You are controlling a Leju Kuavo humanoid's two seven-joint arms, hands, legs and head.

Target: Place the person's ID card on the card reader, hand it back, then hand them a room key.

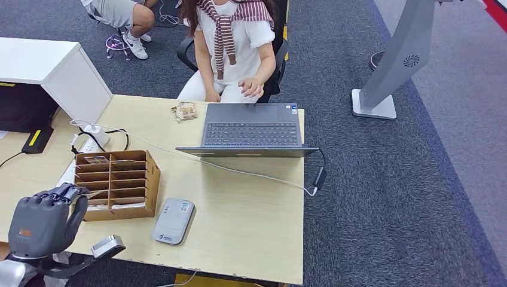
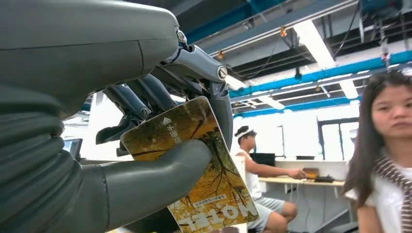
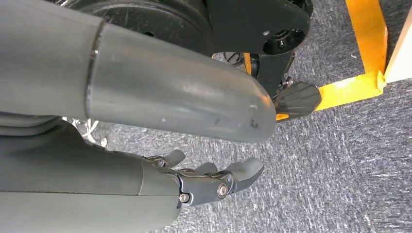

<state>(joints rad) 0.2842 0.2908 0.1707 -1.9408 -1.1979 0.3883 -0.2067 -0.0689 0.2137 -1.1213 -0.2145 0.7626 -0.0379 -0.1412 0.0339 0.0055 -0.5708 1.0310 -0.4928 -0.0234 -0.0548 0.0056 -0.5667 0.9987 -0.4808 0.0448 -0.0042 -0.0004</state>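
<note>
The left hand (image 1: 42, 224) was raised at the near-left corner of the table (image 1: 251, 227), just near of the cardboard card rack (image 1: 116, 184). In the left wrist view it pinched a yellow room key card (image 2: 194, 165) marked "HOTEL" between thumb and fingers (image 2: 145, 94) — the thumb lay across the card's middle, with much of the card sticking out past the grip. The right hand (image 3: 209, 182) hung low over the grey carpet, fingers loosely extended and apart, holding nothing.

The grey card reader (image 1: 173, 220) lay flat near the table's front edge, right of the rack, with nothing on it. The person (image 1: 236, 48) sat at the far side behind the open laptop (image 1: 251, 128), hands in their lap — well apart from the raised hand.

The handover looked like the step ahead, and the risk seemed plain: the reach is long and passes over the rack and the laptop's white cable (image 1: 239, 168). A pinch on a slick card could slip, or the card could be released before the person takes hold.
</note>
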